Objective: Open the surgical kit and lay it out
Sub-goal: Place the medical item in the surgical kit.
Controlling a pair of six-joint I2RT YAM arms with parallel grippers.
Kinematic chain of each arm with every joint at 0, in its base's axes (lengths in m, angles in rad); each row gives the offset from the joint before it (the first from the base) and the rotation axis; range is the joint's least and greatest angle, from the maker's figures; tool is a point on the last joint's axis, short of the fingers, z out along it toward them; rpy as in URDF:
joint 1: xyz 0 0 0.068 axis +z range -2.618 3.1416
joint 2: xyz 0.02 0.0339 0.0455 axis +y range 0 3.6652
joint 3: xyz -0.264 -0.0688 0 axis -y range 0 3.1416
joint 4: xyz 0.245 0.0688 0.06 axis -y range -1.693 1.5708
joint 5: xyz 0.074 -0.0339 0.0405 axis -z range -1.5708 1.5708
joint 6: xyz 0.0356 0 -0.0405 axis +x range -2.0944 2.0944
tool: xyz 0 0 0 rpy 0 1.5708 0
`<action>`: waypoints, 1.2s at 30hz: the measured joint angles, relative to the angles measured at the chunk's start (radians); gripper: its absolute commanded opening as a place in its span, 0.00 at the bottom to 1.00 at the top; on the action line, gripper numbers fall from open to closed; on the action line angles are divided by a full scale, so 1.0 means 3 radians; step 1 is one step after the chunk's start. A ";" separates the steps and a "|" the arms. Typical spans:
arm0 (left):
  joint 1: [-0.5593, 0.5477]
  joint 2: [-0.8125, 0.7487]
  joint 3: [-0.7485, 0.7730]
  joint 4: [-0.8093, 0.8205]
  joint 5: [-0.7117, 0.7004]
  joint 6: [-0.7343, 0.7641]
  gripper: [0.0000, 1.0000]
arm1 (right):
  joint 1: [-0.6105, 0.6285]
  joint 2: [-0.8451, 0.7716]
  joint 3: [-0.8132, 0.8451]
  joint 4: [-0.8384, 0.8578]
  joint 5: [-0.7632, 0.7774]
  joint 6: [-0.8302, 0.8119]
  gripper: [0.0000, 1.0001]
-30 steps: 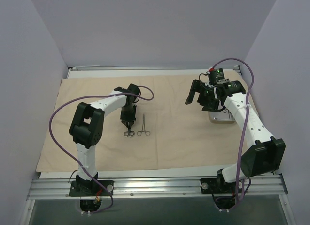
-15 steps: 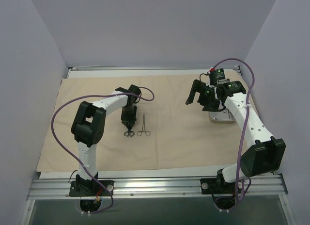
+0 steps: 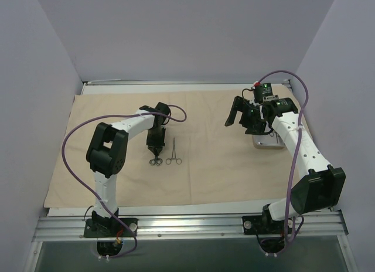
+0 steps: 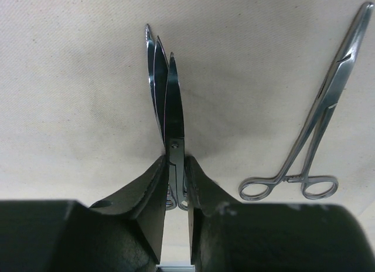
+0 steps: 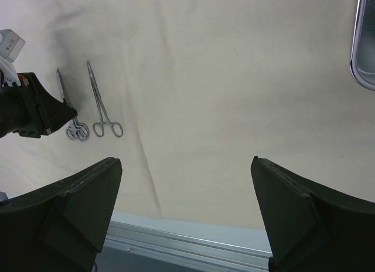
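The beige cloth wrap (image 3: 211, 166) lies spread flat over the table. My left gripper (image 3: 154, 150) is shut on the thin silver scissors (image 4: 166, 90) near their pivot, blades pointing away, low at the cloth; I cannot tell if they touch it. The ring-handled forceps (image 3: 174, 152) lie on the cloth just right of them, also in the left wrist view (image 4: 316, 131) and the right wrist view (image 5: 102, 105). My right gripper (image 3: 237, 116) is open and empty above the cloth, left of the steel tray (image 3: 265, 142). No tweezers are in view.
The tray's rim shows at the right wrist view's top right corner (image 5: 363, 49). The cloth's near edge meets a metal rail (image 5: 193, 245). Grey walls close in the table at the back and on both sides.
My left arm has shifted slightly with the scissors still in its grip. My right gripper has hardly moved.
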 measured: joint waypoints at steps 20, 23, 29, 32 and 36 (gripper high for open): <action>0.0120 -0.0141 0.0100 -0.0050 0.0025 -0.0001 0.50 | -0.0001 0.0111 0.0033 -0.0024 0.0009 -0.0064 1.00; 0.0216 -0.0470 0.0107 -0.0052 0.0011 0.0006 0.50 | -0.0028 0.0174 0.0153 -0.0039 0.0062 -0.0144 1.00; 0.0350 -0.1375 0.0104 0.0041 -0.0025 0.0198 0.51 | -0.0268 0.0306 0.0304 0.0014 0.0347 -0.0315 0.91; 0.0350 -0.1728 0.0067 0.0139 0.0099 0.0323 0.51 | -0.0497 0.0434 0.0303 0.0079 0.0542 -0.0387 0.82; 0.0351 -0.1994 -0.0164 0.0284 0.0401 0.0439 0.51 | -0.0866 0.0661 0.0259 0.0281 0.0821 -0.0465 0.73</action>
